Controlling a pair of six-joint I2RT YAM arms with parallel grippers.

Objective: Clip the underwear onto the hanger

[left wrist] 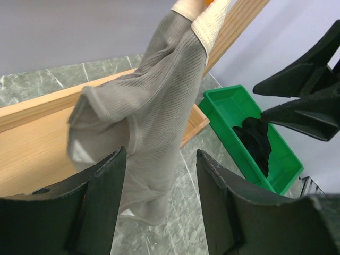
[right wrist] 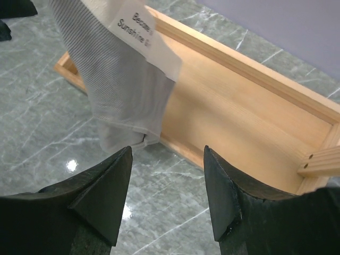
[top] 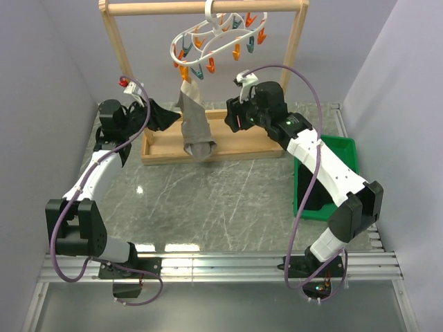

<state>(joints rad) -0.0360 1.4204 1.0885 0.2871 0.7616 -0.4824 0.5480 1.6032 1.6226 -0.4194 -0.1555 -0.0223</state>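
Note:
The taupe underwear hangs straight down from an orange clip of the white hanger, which hooks on the wooden rack's top bar. Its beige waistband is at the top in the left wrist view; its body hangs just beyond my fingers. The right wrist view shows its lower part and white label. My left gripper is open and empty just left of the fabric. My right gripper is open and empty just right of it.
The wooden rack frame stands at the back of the marble table; its base tray lies under the fabric. A green bin holding a dark black cloth sits at the right. Grey walls close in both sides.

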